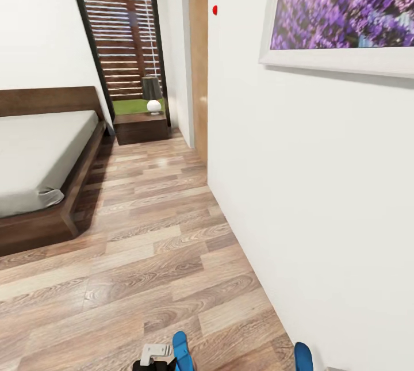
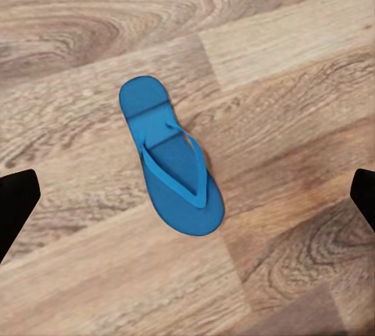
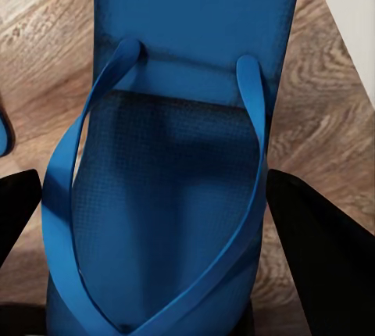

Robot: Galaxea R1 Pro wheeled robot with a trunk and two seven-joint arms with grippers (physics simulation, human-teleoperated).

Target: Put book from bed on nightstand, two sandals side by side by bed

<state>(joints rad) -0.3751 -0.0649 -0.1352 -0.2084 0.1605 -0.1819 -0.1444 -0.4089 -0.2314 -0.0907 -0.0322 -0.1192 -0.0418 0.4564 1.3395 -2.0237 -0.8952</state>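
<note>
- The right gripper (image 3: 156, 184) had its two dark fingers pressed against either edge of a blue sandal (image 3: 176, 195), strap side facing the camera and the floor (image 3: 336, 109) well behind it. I judged it clamped on that sandal and carrying it.
- The left gripper (image 2: 195, 180) hung spread wide over the second sandal (image 2: 172, 168), holding nothing. That one lay flat on the planks, strap side up.
- In the head view both sandals showed at the lower edge, the loose one (image 1: 180, 350) and the carried one (image 1: 302, 356). They were well away from the bed (image 1: 40, 158), out past its foot, with the carried one close to the wall (image 1: 299, 187).
- The nightstand (image 1: 141, 126) stood beyond the bed's head end by the window, with a lamp (image 1: 152, 95) on top.
- Step in hand, as I read it: pick up the loose sandal.
- To do it well:
  - Lower the left gripper straight down and turn the wrist so the fingers close across the sole's narrow width, not along its length.
  - Keep the strap out of the pinch, since a thin strap would likely slip.
  - Keep the right grip firm while driving, because a thin sole could swing or slide.
  - Set both soles down parallel on the floor just beside the bed's long side, toes the same way.
</note>
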